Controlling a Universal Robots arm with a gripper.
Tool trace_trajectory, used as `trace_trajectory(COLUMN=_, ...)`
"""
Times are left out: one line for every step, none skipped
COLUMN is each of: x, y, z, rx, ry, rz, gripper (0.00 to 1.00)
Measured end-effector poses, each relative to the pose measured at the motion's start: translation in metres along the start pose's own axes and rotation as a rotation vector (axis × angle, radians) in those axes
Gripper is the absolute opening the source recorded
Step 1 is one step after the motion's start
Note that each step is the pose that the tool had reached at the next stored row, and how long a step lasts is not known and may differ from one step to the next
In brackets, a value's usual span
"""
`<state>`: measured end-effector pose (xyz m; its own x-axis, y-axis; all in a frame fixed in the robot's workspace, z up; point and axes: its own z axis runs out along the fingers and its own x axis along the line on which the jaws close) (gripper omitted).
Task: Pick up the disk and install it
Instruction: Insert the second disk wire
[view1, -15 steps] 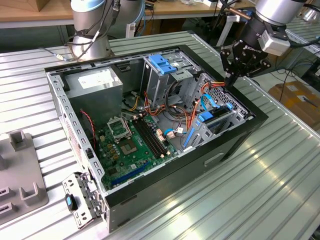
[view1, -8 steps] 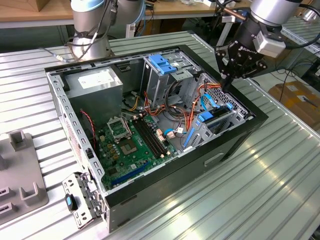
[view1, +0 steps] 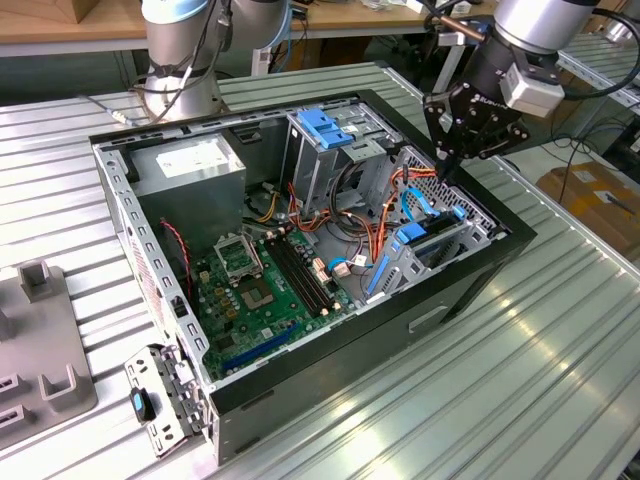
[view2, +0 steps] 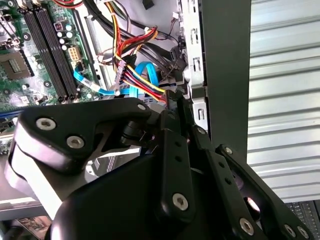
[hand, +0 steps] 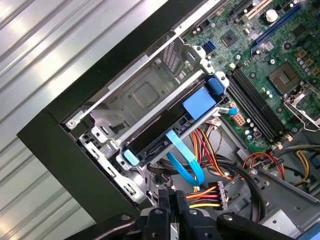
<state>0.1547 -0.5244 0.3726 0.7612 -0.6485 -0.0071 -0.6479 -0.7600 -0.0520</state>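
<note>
The disk (view1: 428, 240) stands on edge in the metal bay at the corner of the open computer case (view1: 470, 280) on the exterior view's right. Its light-blue side frame and blue tab show in the first wrist view, where the disk (hand: 165, 127) lies between the bay's walls with a light-blue ribbon cable (hand: 184, 160) leading from its end. My gripper (view1: 445, 165) hangs above the case rim just beyond the disk's cable end, apart from it. Its black fingers (view2: 172, 102) are shut with nothing between them, over a bundle of orange and yellow wires (hand: 202, 192).
Inside the case lie the green motherboard (view1: 260, 290), a grey power supply box (view1: 190, 165) and a tall metal cage with a blue latch (view1: 325, 125). A grey fixture (view1: 35, 340) sits at the exterior view's left. The ribbed metal table (view1: 520, 380) surrounds the case.
</note>
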Motion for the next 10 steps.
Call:
trace_trajectory(x=0.0000, y=0.0000, z=0.0001, rx=0.0000, ry=0.0005, rz=0.009, gripper=0.17)
trace_trajectory(x=0.0000, y=0.0000, z=0.0002, rx=0.0000, ry=0.0010, rz=0.017, gripper=0.17)
trace_trajectory(x=0.0000, y=0.0000, z=0.0004, rx=0.0001, ry=0.0018, rz=0.032, gripper=0.17)
trace_trajectory(x=0.0000, y=0.0001, z=0.0005, rx=0.0001, ry=0.0025, rz=0.045, gripper=0.17)
trace_trajectory(x=0.0000, y=0.0001, z=0.0008, rx=0.0002, ry=0.0034, rz=0.063, gripper=0.17)
trace_trajectory(x=0.0000, y=0.0001, z=0.0009, rx=0.0003, ry=0.0043, rz=0.077, gripper=0.17)
trace_trajectory(x=0.0000, y=0.0001, z=0.0011, rx=0.0004, ry=0.0050, rz=0.092, gripper=0.17)
trace_trajectory(x=0.0000, y=0.0001, z=0.0013, rx=0.0005, ry=0.0060, rz=0.110, gripper=0.17)
trace_trajectory(x=0.0000, y=0.0001, z=0.0014, rx=0.0006, ry=0.0068, rz=0.126, gripper=0.17)
trace_trajectory(x=0.0000, y=0.0001, z=0.0017, rx=0.0008, ry=0.0081, rz=0.151, gripper=0.17)
